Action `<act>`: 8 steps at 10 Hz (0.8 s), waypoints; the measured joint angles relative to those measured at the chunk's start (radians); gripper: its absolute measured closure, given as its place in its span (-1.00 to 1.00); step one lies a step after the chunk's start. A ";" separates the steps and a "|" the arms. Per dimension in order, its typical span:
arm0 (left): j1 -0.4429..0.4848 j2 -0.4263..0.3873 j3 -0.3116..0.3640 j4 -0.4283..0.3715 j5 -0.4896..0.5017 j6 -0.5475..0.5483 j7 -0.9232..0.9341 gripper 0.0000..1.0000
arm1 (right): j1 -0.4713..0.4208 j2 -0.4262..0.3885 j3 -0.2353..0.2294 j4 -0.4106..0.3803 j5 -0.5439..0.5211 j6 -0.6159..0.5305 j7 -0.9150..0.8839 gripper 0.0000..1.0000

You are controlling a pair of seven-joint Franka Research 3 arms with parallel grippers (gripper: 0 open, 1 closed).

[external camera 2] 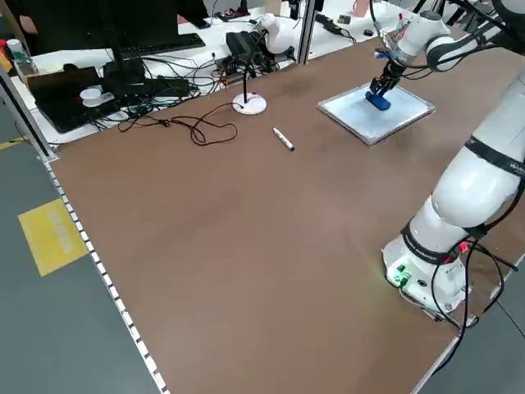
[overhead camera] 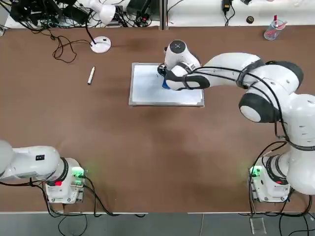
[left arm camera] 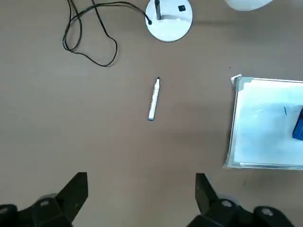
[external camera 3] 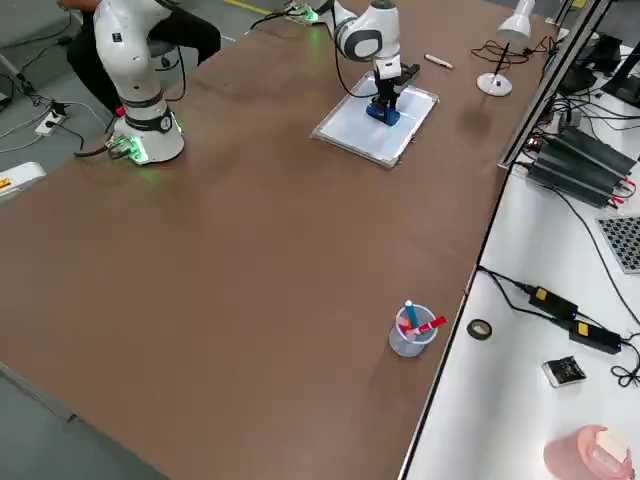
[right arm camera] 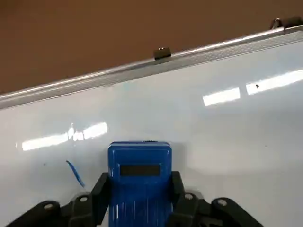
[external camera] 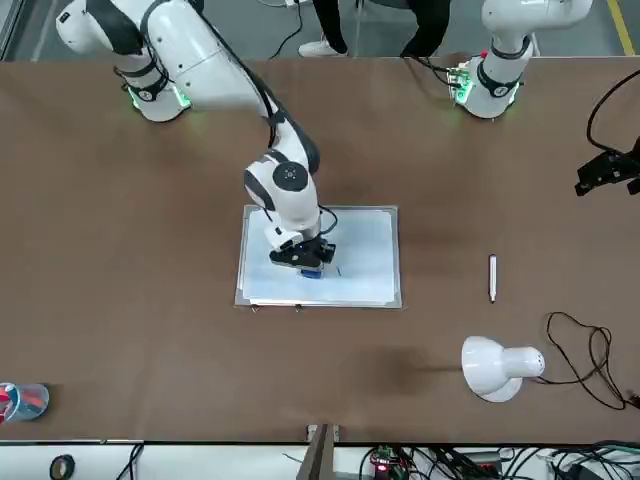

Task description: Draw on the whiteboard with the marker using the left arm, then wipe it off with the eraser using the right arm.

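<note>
Blue eraser is clamped between the right gripper's fingers, one on each side of the block, pressed flat on the whiteboard. In the right wrist view we see a short blue marker stroke on the board just beside the eraser. We also catch a thin blue line near the eraser in the left wrist view; rest of the surface looks clean w/ light glare.

Whiteboard lies flat mid-table, silver frame all round. Right arm reaches across from its base to the board, gripper pointing down near the board's middle in the top view. In the front view we see the right gripper over the middle of the board, eraser under it.

Marker lies on the bare brown table, well apart from the board, on the robot's left side, near the white lamp base and a looped black cable. Nothing touches it.

Left arm is parked back by its green-lit base, away from the board. Left gripper hangs above the table, fingers wide apart, nothing between them; marker and board corner are visible below it.

Clear cup w/ pink and blue items sits at the far right table edge.
</note>
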 joint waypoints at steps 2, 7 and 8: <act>0.000 0.000 0.000 0.000 0.000 0.000 0.000 -1.00 | 0.004 0.021 -0.001 0.035 0.000 -0.009 0.019 -0.10; 0.000 0.001 0.000 0.000 0.000 0.000 0.000 -1.00 | 0.020 0.108 -0.001 0.177 -0.001 -0.012 0.088 -0.10; 0.000 0.001 0.000 0.000 0.000 0.000 0.000 -1.00 | 0.026 0.122 -0.002 0.199 -0.001 -0.012 0.101 -0.10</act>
